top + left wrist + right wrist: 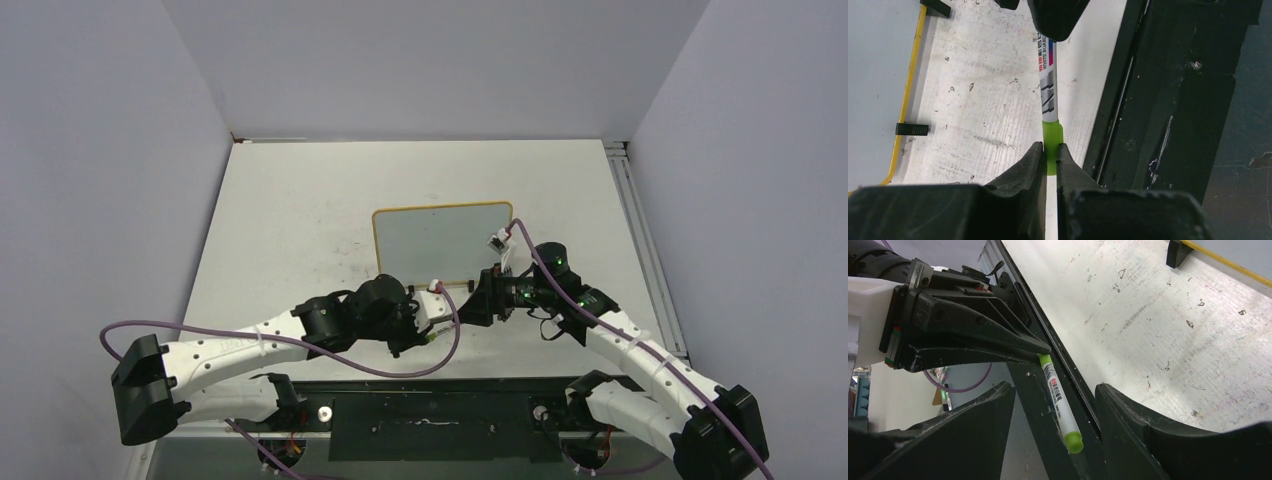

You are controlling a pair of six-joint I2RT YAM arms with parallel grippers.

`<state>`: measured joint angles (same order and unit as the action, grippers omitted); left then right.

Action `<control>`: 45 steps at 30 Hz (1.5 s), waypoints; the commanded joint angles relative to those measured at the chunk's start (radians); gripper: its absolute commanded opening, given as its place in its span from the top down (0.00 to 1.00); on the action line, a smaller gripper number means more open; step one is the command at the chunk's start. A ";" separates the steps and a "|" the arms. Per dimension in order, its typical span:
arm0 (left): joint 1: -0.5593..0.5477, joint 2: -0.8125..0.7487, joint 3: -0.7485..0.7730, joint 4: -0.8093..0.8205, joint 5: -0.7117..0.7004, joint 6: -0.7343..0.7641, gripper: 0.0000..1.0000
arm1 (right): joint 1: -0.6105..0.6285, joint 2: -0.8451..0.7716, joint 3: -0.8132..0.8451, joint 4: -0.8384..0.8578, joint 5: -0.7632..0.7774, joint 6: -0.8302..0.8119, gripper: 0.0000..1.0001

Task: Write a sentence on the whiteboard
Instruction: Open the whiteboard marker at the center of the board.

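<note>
Top view, board: a small, rounded-corner, tan-framed whiteboard (443, 238) lies flat on the scuffed white tabletop (290, 220), mid-table, just beyond both arms' tips.
Top view, arms: the black left gripper (430, 298) and black right gripper (480, 298) meet tip to tip just near of the whiteboard's near edge.
Left wrist, grip: the left gripper's fingers (1030, 165) are clamped on the green end of a white-barrelled, green-tipped marker (1047, 85), which runs away toward the right gripper.
Left wrist, board: the whiteboard sits at left, two small black feet (912, 129) on its framed edge, apart from the marker.
Right wrist, grip: the right gripper's fingers (1128, 410) stand spread wide, the marker's free green end between them, touching neither.
Right wrist, board: a straight stretch of the whiteboard's edge shows at upper right, well apart from the marker.
</note>
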<state>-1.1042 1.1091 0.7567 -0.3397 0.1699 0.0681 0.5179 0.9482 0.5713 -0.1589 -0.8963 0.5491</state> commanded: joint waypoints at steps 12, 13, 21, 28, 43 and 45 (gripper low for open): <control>0.004 -0.024 0.010 0.041 0.074 0.010 1.00 | 0.026 0.032 0.054 -0.028 -0.067 -0.110 0.59; 0.004 -0.021 0.012 0.041 0.077 0.009 1.00 | 0.027 0.033 0.052 -0.027 -0.070 -0.110 0.60; 0.004 -0.011 0.016 0.038 0.091 0.013 1.00 | 0.038 0.027 0.045 -0.018 -0.087 -0.104 0.75; 0.006 -0.007 0.019 0.038 0.093 0.013 1.00 | 0.045 0.035 0.043 0.002 -0.123 -0.087 0.83; 0.015 -0.008 0.022 0.030 0.109 0.015 1.00 | 0.067 0.030 0.043 0.005 -0.141 -0.087 0.74; 0.014 -0.007 0.021 0.029 0.113 0.016 1.00 | 0.075 0.029 0.044 -0.004 -0.135 -0.092 0.74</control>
<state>-1.0977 1.1046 0.7563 -0.3447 0.2634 0.0719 0.5716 0.9848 0.5819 -0.1947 -1.0073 0.4774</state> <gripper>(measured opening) 0.055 0.265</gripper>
